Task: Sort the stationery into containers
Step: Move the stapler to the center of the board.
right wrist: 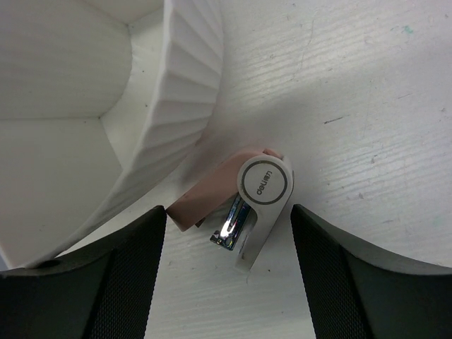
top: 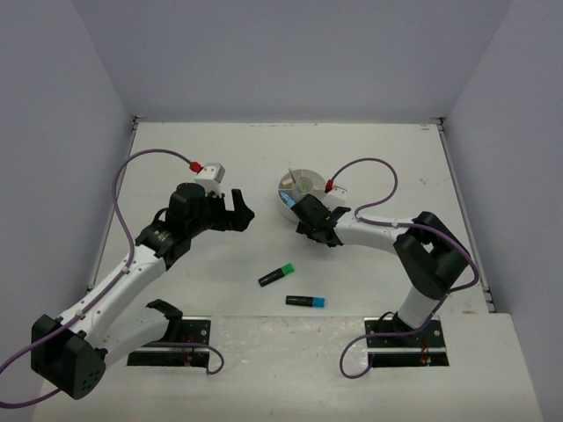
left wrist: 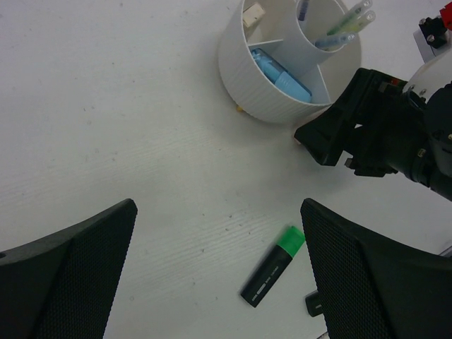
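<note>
Top view: white organiser (top: 295, 180) mid-worktop. Right gripper (top: 310, 220) at its near side. Left gripper (top: 242, 211) well to its left. Green highlighter (top: 276, 275) and blue highlighter (top: 305, 301) lie toward near edge.

Left wrist: left gripper (left wrist: 217, 208) spread wide, holding nothing. Blue marker (left wrist: 282, 78) in wedge compartment, pens (left wrist: 346, 25) in central cup.

Right wrist: right gripper (right wrist: 226, 212) partly open, fingers (right wrist: 134, 275) straddling small pink-and-white item (right wrist: 265, 187) against organiser wall (right wrist: 191, 85), not touching it.

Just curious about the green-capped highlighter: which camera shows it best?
The left wrist view: the green highlighter lies large and whole there. The top view shows it whole but small; the right wrist view does not show it.
</note>
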